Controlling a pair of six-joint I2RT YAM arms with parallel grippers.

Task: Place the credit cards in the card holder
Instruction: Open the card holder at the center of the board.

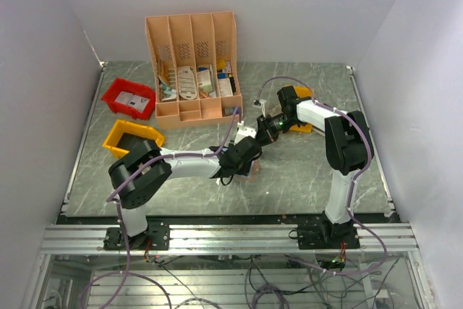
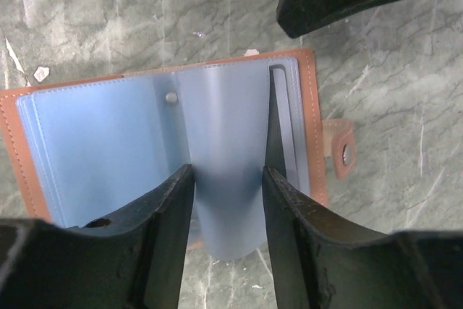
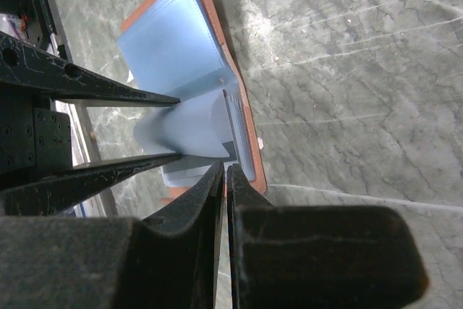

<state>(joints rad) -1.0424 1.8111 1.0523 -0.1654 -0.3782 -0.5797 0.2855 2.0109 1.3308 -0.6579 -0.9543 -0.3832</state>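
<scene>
Grey-veined stone made up the tabletop (image 1: 304, 179), walled in white, with a peach slotted organiser (image 1: 192, 63) against its far edge. Both arms met near the middle, a little toward the near edge. The card holder (image 2: 94, 150) lay there opened flat, tan rim up and its pale blue pocket panels showing, with its snap tab (image 2: 341, 150) sticking out on the side toward the tabletop's right edge. The left claw (image 2: 228, 175) stood about half open. Its fingers (image 2: 170, 215) squeezed a pale blue sleeve page of the holder itself, which bowed upward between them, so I judged it gripped rather than merely flanked. The page's long axis ran straight out along the claw's reach, and the page hung over the holder's tab-side panel, not over the spine. A dark slit (image 2: 277, 121), apparently the mouth of a pocket, lay just beside the page's tab-side long edge and parallel to it. If that was the pocket, a card would need to travel sideways toward the tab, not forward along the page's length. The right claw (image 3: 225, 173) was closed, its jaws nearly touching. It came in from the opposite side and its tips sat at the edge of that same panel, close to the page's end. Whether it pinched the clear film to hold the pocket open, or only pressed the holder down, the pictures did not show. Both claws were at the holder, but neither had a card, so it was not clear whose job the insertion would be.
</scene>
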